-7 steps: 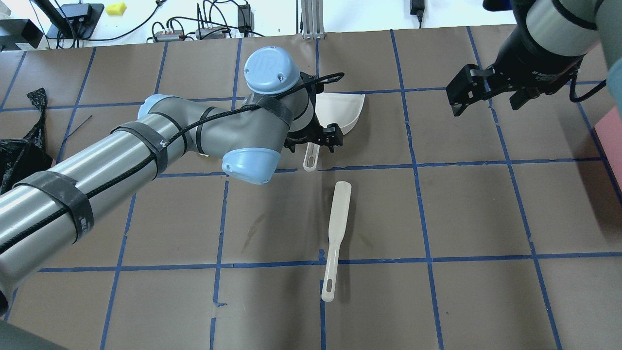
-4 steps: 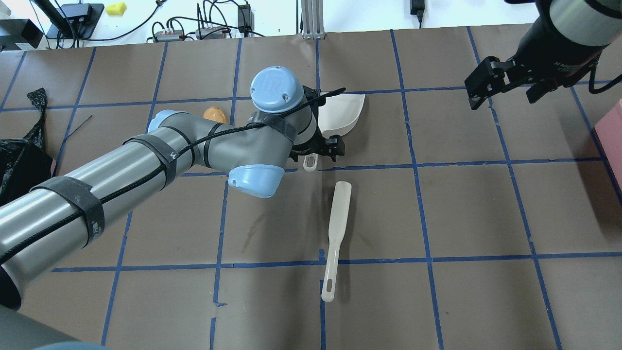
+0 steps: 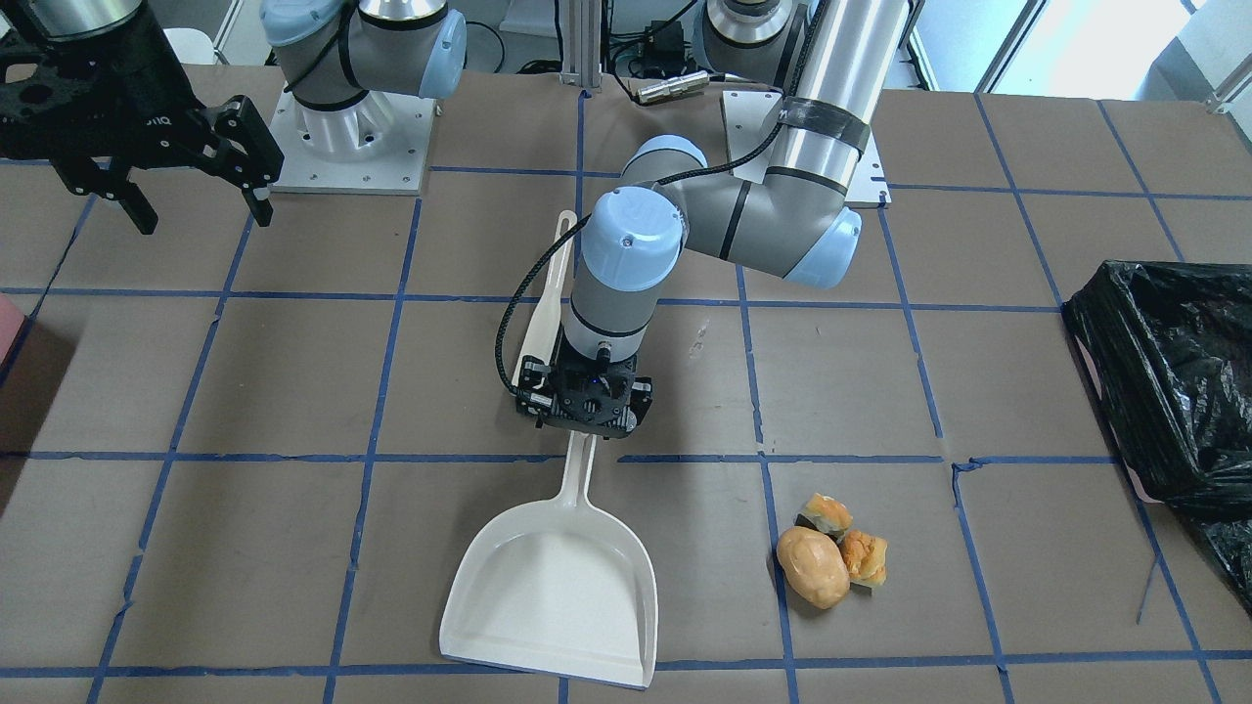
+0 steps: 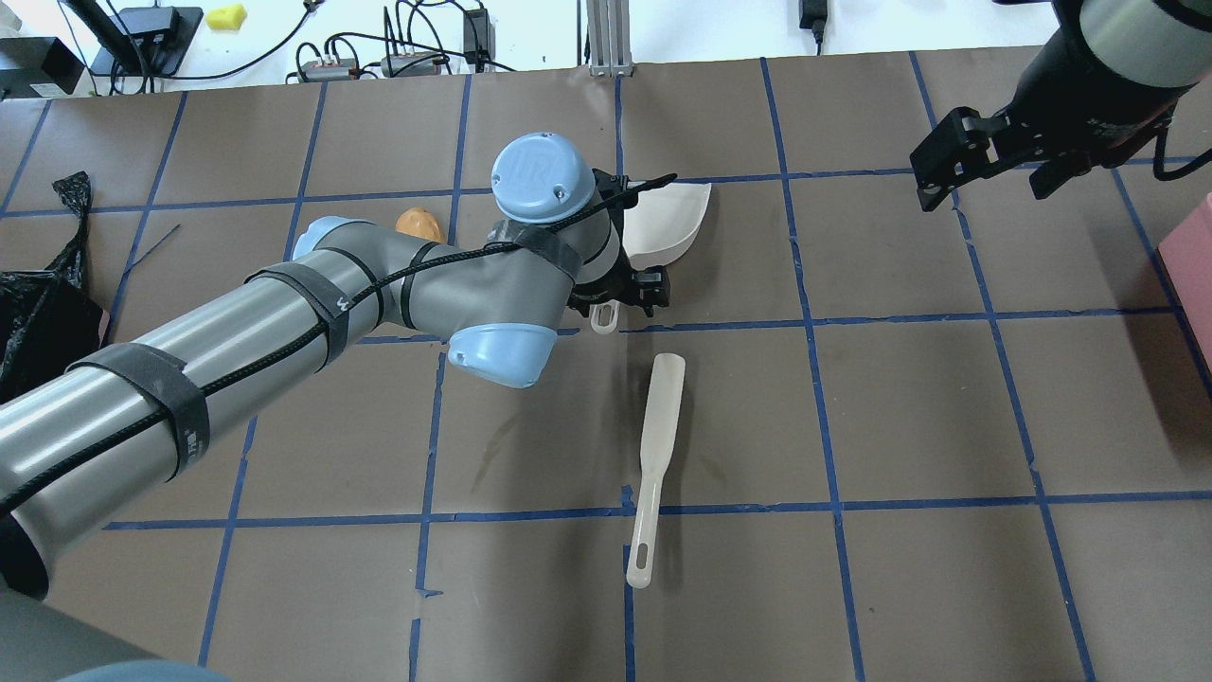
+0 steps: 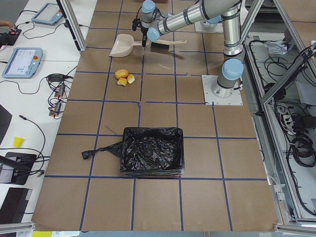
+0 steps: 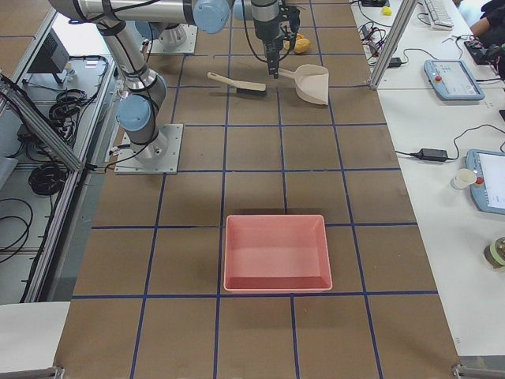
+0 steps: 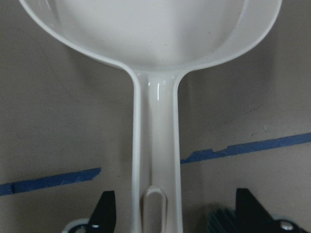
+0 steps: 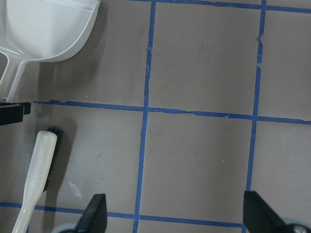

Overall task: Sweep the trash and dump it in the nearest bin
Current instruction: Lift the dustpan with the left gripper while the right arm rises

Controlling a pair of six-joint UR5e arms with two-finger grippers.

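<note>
Containers counted on the brown paper table cover (image 3: 978, 342) with its blue tape grid: three.

1. We list the white plastic dustpan (image 3: 553, 596), flat at mid-table with its handle toward the robot. Its scoop shows only bare white plastic. The left gripper (image 3: 585, 433) hangs over the handle, its fingers (image 7: 104, 213) set wide to either side and apart from it.
2. We list the bin (image 5: 150, 131), lined with a crinkled glossy black plastic bag, at the far left end. We see only liner inside.
3. We list the shallow pink rectangular tray (image 6: 276, 257) at the right end, showing its bare floor.

The trash (image 3: 812, 567), a smooth tan potato-like lump with two golden-brown crusty chunks against it, lies on the paper near the dustpan's left, well apart from the bin.

The right gripper (image 4: 989, 185) hangs raised over the right side, spread wide and holding nothing.

The long white plastic brush (image 4: 655, 455) lies nearer the robot than the dustpan.
</note>
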